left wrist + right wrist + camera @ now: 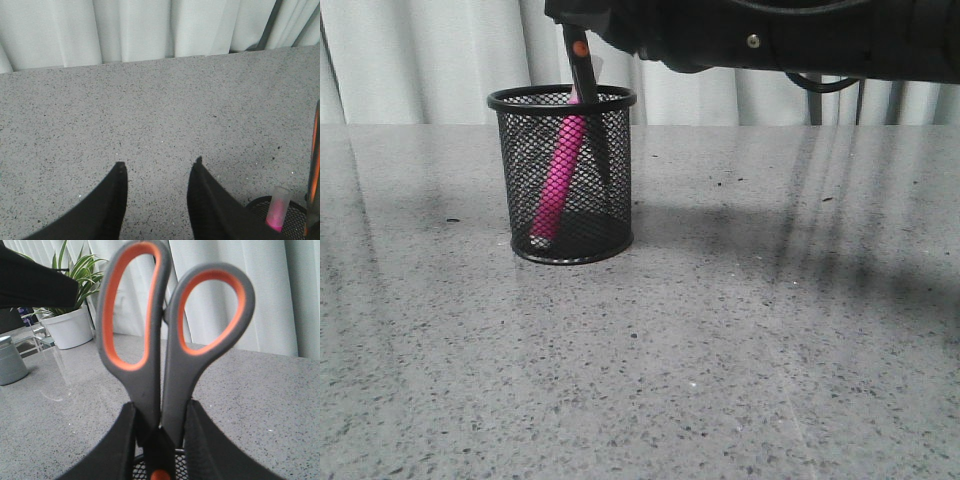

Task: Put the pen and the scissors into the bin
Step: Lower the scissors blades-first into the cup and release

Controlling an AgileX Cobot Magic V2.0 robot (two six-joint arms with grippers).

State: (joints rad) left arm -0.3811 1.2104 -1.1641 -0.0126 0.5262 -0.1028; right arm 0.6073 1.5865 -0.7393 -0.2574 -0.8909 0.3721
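On the worktop: I see the small round black wire-mesh bin point(562, 180) standing upright on the speckled grey stone worktop point(740, 340), left of centre in my front view.
Pen: the thick magenta-pink pen point(558, 180) leans inside the bin, white end down, pale cap point(278, 200) near the rim.
Scissors: the grey-handled scissors with orange-lined loops point(170, 340) hang upright, blades down inside the bin, orange pivot dot point(580, 48) above the rim.
Right end effector point(159, 440): I have it clamped on the scissors just below the handles.
Left end effector point(159, 172): fingers spread apart, holding nothing, over bare worktop beside the bin.
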